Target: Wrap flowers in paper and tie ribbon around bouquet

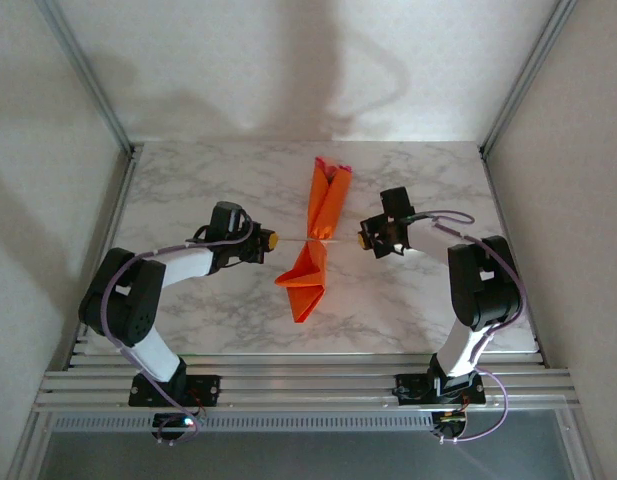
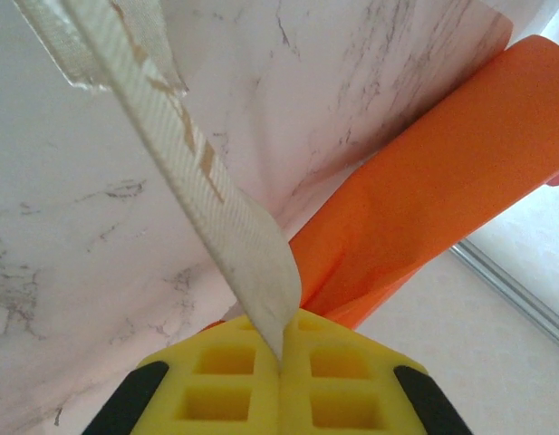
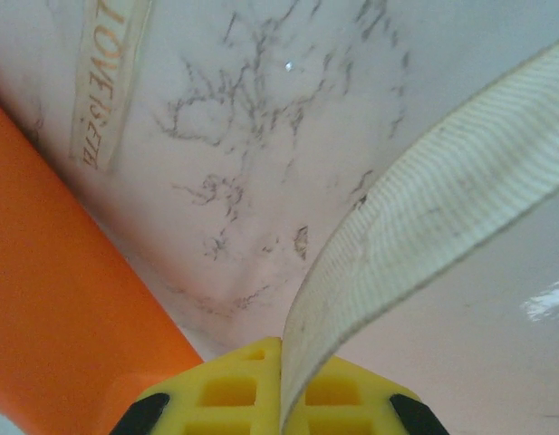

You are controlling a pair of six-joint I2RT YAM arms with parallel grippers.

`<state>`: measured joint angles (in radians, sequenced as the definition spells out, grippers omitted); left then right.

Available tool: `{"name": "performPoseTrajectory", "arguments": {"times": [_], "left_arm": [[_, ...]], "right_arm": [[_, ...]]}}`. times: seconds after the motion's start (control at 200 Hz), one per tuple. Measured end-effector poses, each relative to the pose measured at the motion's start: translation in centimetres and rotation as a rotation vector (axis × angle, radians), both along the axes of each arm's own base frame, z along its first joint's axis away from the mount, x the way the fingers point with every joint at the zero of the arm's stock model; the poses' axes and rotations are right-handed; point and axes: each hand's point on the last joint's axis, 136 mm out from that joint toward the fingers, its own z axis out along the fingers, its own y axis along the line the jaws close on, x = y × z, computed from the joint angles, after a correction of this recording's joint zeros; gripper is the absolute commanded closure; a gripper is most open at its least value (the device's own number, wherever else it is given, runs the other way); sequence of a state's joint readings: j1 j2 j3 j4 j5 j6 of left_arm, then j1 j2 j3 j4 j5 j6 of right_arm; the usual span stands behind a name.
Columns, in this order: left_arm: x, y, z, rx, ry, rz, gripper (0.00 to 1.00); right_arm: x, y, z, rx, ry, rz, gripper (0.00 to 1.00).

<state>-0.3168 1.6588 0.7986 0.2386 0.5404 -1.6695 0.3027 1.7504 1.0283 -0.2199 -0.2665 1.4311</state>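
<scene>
On the left, the left claw is pinched tight on one end of the ribbon — in its wrist view the yellow pads meet with the pale strip squeezed flat between them. From there the ribbon runs taut across to the bouquet. It lies in the middle of the bench, wide end away from the arms, with a bit of pink from the flowers showing at that mouth. The ribbon crosses it at the waist, where the orange paper narrows hard before flaring again toward the near edge. On the right, the right claw is likewise clamped on the other end, strip caught between closed pads, just beside the bouquet.

I'd judge the ribbon light, floppy and a bit slick — thin and woven, likely to slip through unless gripped flat across its width near the end, as both claws have it. The paper looks thin and springy; it would crease easily and might unroll if the tension dropped. Whether a knot sits at the waist I cannot tell.
</scene>
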Motion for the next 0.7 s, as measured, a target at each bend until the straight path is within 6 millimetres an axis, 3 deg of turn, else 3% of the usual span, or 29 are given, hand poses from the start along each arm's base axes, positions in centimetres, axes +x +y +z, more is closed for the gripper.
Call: {"name": "performPoseTrajectory", "arguments": {"times": [0.22,0.375,0.415,0.445,0.506,0.616,0.701], "left_arm": [[-0.5,-0.2,0.3,-0.009,-0.004,-0.024,1.00],[-0.7,-0.6,0.1,-0.002,-0.007,-0.047,1.00],[-0.9,-0.8,-0.2,0.002,-0.002,-0.055,0.78],[-1.0,-0.9,-0.4,0.010,-0.001,-0.062,0.69],[-1.1,-0.5,-1.0,0.036,0.015,-0.054,0.56],[-1.2,0.4,-1.5,0.096,0.042,-0.058,0.46],[-1.0,1.3,-0.3,0.151,0.036,-0.072,0.43]], "right_arm": [[0.3,-1.1,1.3,0.013,-0.034,-0.010,1.00],[0.0,-1.3,1.1,-0.008,-0.031,0.017,1.00],[-0.1,-1.5,1.0,-0.020,-0.027,0.025,1.00],[-0.2,-1.6,1.0,-0.034,-0.020,0.031,1.00],[-0.2,-2.4,0.8,-0.074,0.000,0.035,0.82],[0.2,-3.8,0.6,-0.132,0.025,0.048,0.62],[-0.1,-4.5,0.8,-0.170,0.036,0.073,0.56]]}}
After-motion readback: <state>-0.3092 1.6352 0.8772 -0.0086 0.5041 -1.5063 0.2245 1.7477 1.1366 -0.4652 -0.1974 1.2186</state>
